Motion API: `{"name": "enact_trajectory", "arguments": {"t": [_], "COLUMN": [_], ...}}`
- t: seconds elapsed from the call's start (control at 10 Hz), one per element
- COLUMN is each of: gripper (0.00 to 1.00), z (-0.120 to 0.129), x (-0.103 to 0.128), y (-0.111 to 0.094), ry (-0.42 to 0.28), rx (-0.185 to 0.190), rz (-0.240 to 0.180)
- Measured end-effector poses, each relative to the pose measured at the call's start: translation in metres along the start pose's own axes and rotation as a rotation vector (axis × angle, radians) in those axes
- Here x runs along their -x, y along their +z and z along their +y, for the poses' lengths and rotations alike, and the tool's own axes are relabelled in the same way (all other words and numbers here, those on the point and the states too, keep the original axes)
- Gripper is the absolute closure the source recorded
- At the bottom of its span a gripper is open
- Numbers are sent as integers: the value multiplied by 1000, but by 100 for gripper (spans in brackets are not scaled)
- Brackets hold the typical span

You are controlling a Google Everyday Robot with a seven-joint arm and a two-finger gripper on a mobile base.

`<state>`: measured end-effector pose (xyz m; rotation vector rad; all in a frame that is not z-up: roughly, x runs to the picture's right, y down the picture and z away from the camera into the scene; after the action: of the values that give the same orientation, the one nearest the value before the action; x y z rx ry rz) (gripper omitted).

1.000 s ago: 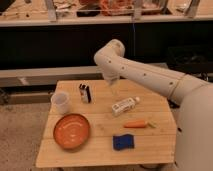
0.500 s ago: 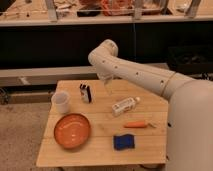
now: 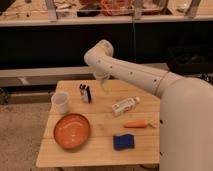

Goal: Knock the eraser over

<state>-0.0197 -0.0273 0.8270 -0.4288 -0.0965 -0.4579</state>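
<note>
The eraser [image 3: 85, 93] is a small black and white block. It stands upright on the back left part of the wooden table [image 3: 100, 152], just right of the white cup [image 3: 60, 102]. My gripper [image 3: 104, 85] hangs from the bent white arm, a short way right of the eraser and slightly behind it, well above the tabletop. It is open, holds nothing and does not touch the eraser.
An orange bowl [image 3: 72, 130] sits at the front left. A white bottle [image 3: 124, 105] lies on its side mid-table, with a carrot [image 3: 136, 124] and a blue sponge block [image 3: 123, 142] in front of it. A dark shelf unit stands behind the table.
The arm has swung left, and the gripper has come closer to the eraser. The eraser and the other objects have not moved.
</note>
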Motion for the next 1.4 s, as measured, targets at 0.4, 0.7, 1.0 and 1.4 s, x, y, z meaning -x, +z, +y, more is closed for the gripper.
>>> {"name": "enact_trajectory", "arguments": {"t": [0.4,0.7,1.0,1.4], "gripper": [20,20,20,20], "z": [-11,-19,-22,-26], "x": [5,9,7,8], "y": [4,7,11,16], "ry": [-16,-30,-34,-44], "rx": [-9,-16,-20,-24], "rz": [-5,-8,-9,-11]}}
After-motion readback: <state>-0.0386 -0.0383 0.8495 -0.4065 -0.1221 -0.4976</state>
